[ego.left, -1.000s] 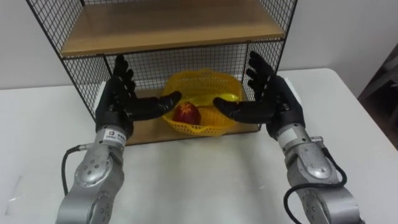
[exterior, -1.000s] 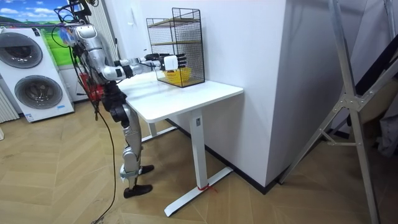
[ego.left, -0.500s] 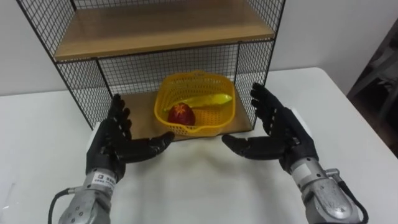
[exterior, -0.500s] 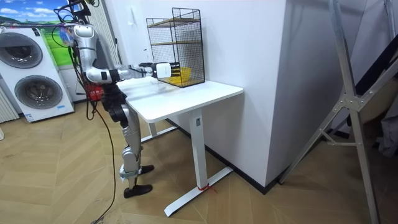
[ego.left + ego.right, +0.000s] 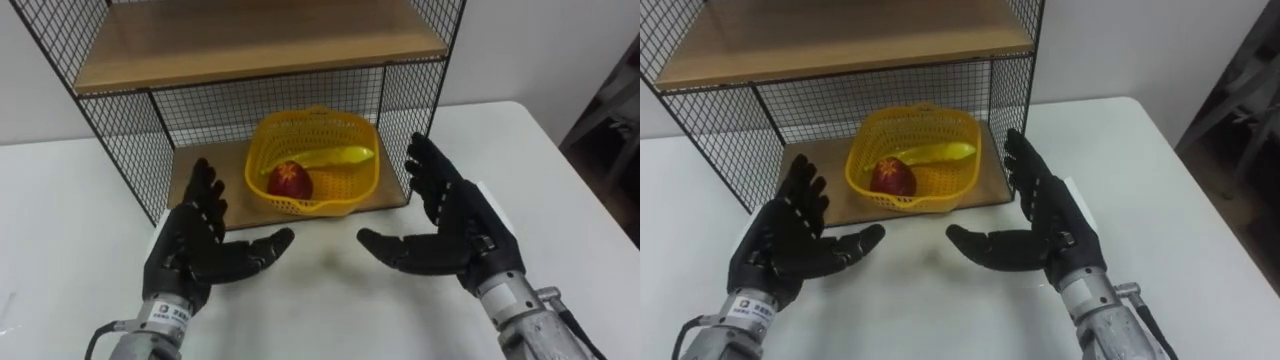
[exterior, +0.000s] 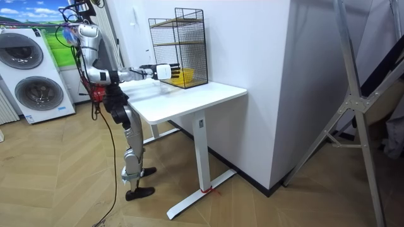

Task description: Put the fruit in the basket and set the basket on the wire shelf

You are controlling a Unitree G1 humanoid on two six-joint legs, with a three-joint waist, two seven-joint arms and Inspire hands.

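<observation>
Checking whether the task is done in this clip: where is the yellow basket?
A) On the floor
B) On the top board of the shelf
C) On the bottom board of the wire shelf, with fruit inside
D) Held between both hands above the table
C: the basket sits on the lower board of the wire shelf with an apple and a banana in it. The left hand and the right hand are open in front of it and hold nothing.

yellow basket (image 5: pixel 915 160) on wire shelf (image 5: pixel 840 45), fruit inside

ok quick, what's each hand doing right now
Left hand: open, holding nothing.
Right hand: open, holding nothing.
Both are apart from the basket.
</observation>
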